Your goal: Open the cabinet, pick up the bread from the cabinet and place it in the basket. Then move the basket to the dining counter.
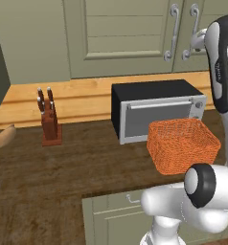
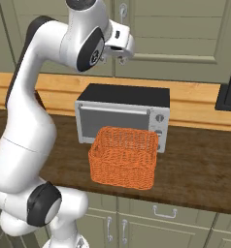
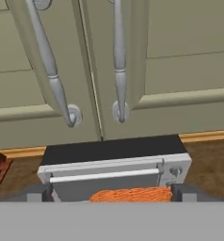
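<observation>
Cabinet (image 3: 132,70) doors shut with the bread unseen, gripper (image 2: 121,53) fingers spread wide before the twin handles (image 3: 119,70); a misaligned approach risks straddling both or slipping off.

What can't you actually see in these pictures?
- The bread: the cabinet doors are shut in every view, so nothing inside shows.
- The basket floor: hand view cuts it off at the bottom edge; in the base views its own walls hide most of it.
- The gripper: right base view shows it near the handles, fingers too small to make out.
</observation>
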